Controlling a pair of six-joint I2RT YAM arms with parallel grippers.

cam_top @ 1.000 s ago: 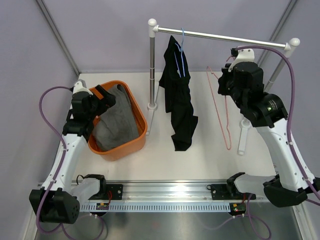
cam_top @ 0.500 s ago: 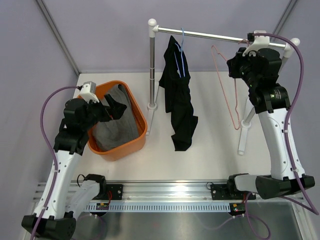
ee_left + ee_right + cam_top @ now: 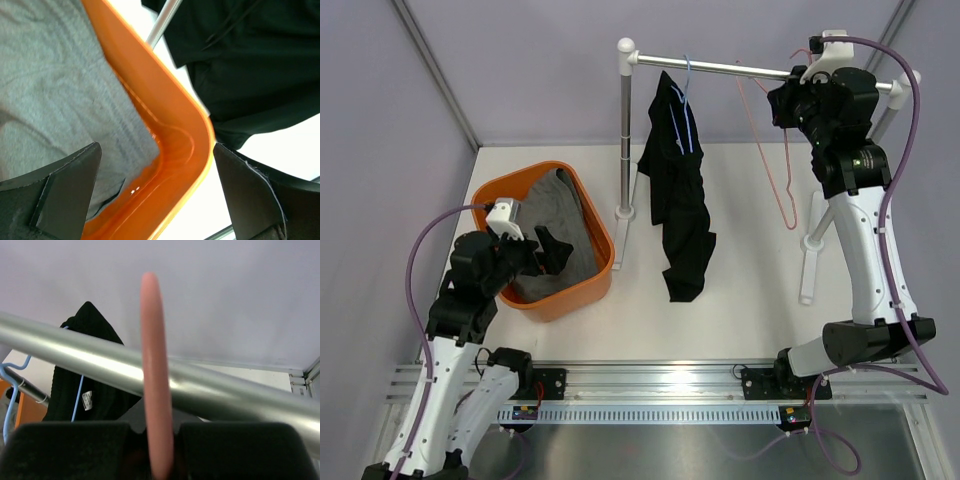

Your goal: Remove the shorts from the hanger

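The black shorts [image 3: 678,200] hang on a blue hanger [image 3: 687,95] from the metal rail [image 3: 730,69]; they also show in the right wrist view [image 3: 95,370] and the left wrist view [image 3: 250,60]. The grey shorts [image 3: 560,230] lie in the orange basket [image 3: 585,285], seen close in the left wrist view [image 3: 55,95]. My left gripper [image 3: 548,250] is open and empty above the basket's near right corner [image 3: 190,145]. My right gripper [image 3: 788,102] is shut on an empty pink hanger [image 3: 775,170], whose wire [image 3: 156,380] crosses the rail [image 3: 225,395].
The rail stands on two white-footed posts, one [image 3: 624,130] beside the basket and one [image 3: 810,260] at the right. Purple cables loop off both arms. A slotted metal track [image 3: 660,395] runs along the table's near edge.
My right gripper has risen toward the rail with the pink hanger. My left arm has drawn back toward the near edge, its gripper now over the basket's near side.
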